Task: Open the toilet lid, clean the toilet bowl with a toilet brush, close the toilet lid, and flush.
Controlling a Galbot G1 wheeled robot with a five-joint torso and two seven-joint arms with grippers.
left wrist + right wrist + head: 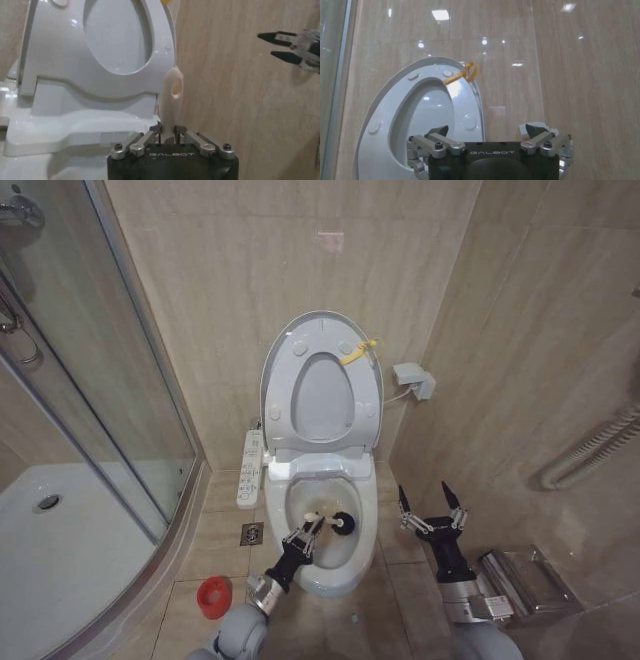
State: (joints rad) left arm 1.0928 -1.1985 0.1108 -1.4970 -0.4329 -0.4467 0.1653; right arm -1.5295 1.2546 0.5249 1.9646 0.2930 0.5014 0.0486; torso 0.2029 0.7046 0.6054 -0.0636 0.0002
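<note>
The toilet lid [322, 395] stands raised against the wall, with the seat ring [283, 385] up in front of it and a yellow tag [358, 352] at its top edge. Below, the toilet bowl [330, 578] is uncovered. My left gripper [304, 538] is shut on the pale handle [172, 93] of the toilet brush, whose dark head [343, 524] is inside the bowl. To the right of the bowl, my right gripper [432, 505] hangs open and holds nothing. In the right wrist view the right gripper [487, 131] faces the raised lid [425, 112].
A white button panel [250, 468] runs along the bowl's left side. A red round holder [213, 596] and a floor drain [252, 533] are on the tiles to the left. A glass shower enclosure [90, 430] is at far left, a steel fixture [525, 580] at lower right.
</note>
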